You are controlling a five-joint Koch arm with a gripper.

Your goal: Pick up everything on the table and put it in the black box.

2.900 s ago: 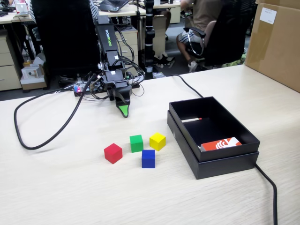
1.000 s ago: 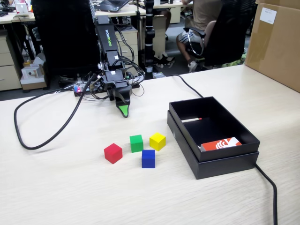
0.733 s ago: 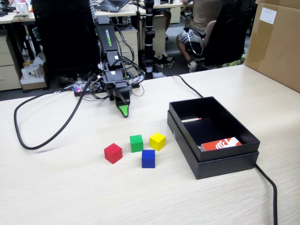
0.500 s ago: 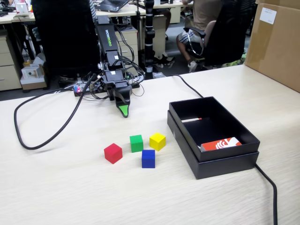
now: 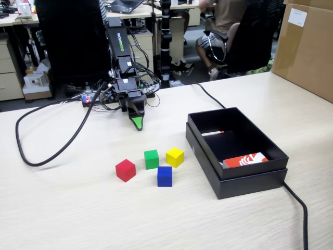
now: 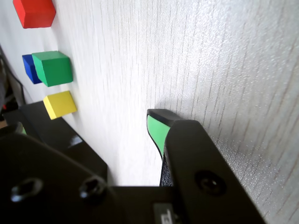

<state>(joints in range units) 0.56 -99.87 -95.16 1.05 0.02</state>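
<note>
On the counter (image 5: 62, 208), between the gripper (image 5: 137, 123), whose jaw state I cannot tell, and the black box (image 5: 237, 183), four cubes (image 5: 151, 159) are sitting loose, looking light, rigid and easiest pinched across flat opposite faces.

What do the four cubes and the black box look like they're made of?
The red cube, green cube, yellow cube and blue cube look like painted wood or hard plastic: flat colour, crisp edges, dull sheen. The black box looks like matte cardboard, with thin straight walls.
</note>
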